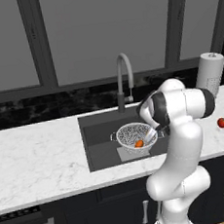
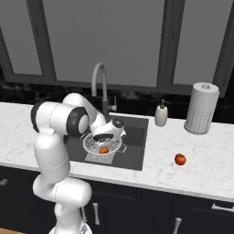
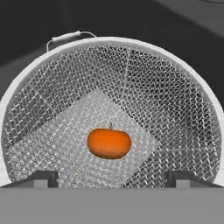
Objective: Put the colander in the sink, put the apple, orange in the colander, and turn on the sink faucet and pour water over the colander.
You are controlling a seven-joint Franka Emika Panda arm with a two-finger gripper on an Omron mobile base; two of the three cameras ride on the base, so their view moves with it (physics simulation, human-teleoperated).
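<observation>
while bent low over the colander (image 3: 183, 87) (orange (image 3: 109, 143) inside), jaws (image 3: 111, 178) spread wide, empty

Rendered scene, even diffuse light, no strong source evident. White marble counter (image 1: 35, 156) bright; windows (image 1: 105, 31) dull grey, no glare. Sink (image 1: 99, 135) dim, soft shadow at 9 o'clock wall. Arm shows soft highlights, shaded underside. Hand view sharp; colander (image 3: 175, 87) mesh aliased, slight moiré toward 12 o'clock. No blur, no edge distortion.
</observation>
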